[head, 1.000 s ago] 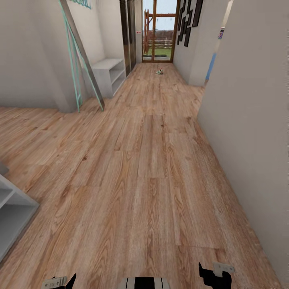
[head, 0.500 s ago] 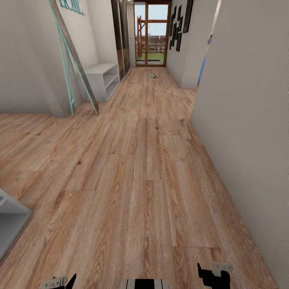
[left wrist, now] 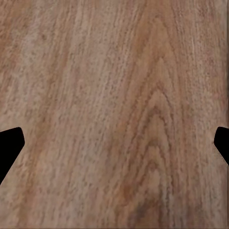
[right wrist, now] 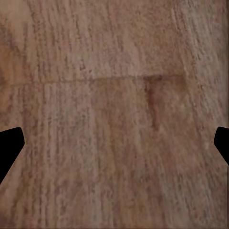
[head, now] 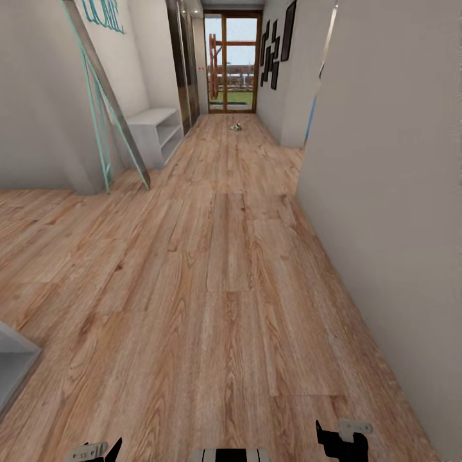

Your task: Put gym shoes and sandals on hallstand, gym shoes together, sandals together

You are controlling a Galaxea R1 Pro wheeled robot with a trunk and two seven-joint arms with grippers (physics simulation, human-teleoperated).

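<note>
View change: the whole head picture has shifted over the last second, so the camera and base are moving down the corridor; the things themselves lie as they did.
Floor point(head: 218, 269): bare wood planks ahead, running to a glazed door point(head: 232, 61).
Shoe point(head: 236, 127): one small pale item on the floor's far end, just before the door; too small to tell which shoe.
Rack point(head: 153, 131): pale grey unit against the left wall, nearer than the shoe, behind a leaning teal ladder point(head: 102, 96).
Left tool point(left wrist: 114, 143): fingers spread wide, holding nothing, floor beneath.
Right tool point(right wrist: 114, 143): likewise wide apart and empty.
Stage: my guess, on approach; nothing picked up yet, shoe well apart from the robot.
</note>
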